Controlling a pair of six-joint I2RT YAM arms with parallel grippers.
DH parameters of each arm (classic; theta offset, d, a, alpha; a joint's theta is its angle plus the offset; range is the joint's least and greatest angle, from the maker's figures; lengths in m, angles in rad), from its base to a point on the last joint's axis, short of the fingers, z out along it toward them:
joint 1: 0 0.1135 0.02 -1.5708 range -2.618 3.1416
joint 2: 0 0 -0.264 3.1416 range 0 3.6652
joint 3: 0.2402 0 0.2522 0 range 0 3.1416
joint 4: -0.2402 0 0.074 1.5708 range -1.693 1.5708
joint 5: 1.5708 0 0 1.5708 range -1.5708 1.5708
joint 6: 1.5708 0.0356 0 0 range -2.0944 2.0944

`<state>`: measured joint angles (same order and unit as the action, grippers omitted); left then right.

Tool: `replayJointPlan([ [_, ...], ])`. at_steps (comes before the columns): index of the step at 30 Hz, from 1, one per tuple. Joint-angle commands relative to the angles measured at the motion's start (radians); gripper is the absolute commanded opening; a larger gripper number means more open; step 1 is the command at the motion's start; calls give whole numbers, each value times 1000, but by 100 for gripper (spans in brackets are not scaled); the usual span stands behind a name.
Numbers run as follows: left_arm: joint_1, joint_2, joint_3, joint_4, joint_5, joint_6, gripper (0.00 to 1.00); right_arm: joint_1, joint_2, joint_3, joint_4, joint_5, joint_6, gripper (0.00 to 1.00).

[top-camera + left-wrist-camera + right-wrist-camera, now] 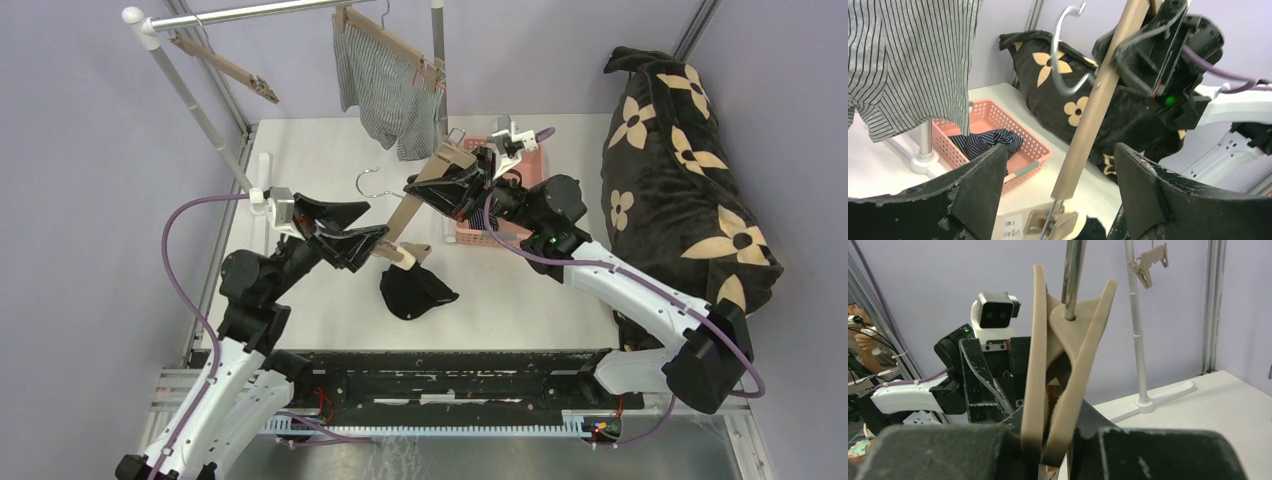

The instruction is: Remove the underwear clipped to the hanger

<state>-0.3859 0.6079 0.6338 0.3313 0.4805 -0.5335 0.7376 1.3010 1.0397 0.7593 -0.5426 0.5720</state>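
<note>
A wooden hanger point(425, 200) slants over the table, hook point(1060, 55) up. My right gripper point(455, 182) is shut on its upper clip point(1073, 365), whose tan arms are pinched between the jaws point(1055, 440). My left gripper point(385, 243) is open, its fingers point(983, 185) wide on either side of the hanger's lower end and lower clip point(1063, 222). The black underwear point(415, 292) hangs from that clip, above the table. The grey-and-white striped underwear point(385, 85) hangs clipped on the rack. The navy striped underwear point(985, 142) lies in the pink basket point(1033, 150).
A metal rack point(200, 110) spans the back left, with an empty wooden hanger point(225, 65) on its rail. The pink basket point(490, 235) sits under my right arm. A large black cushion with tan flowers point(680, 170) fills the right side.
</note>
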Motion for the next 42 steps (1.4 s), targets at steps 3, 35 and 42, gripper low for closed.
replayJointPlan([
  [3, 1, -36, -106, 28, 27, 110, 86, 1, -72, 16, 63, -4, 12, 1],
  [35, 1, -1, 9, 220, 204, 1, 42, 2, -112, -4, 31, -6, 16, 1],
  [42, 1, 75, 34, 332, 265, -76, 68, 3, -106, -2, 21, -17, 16, 1],
])
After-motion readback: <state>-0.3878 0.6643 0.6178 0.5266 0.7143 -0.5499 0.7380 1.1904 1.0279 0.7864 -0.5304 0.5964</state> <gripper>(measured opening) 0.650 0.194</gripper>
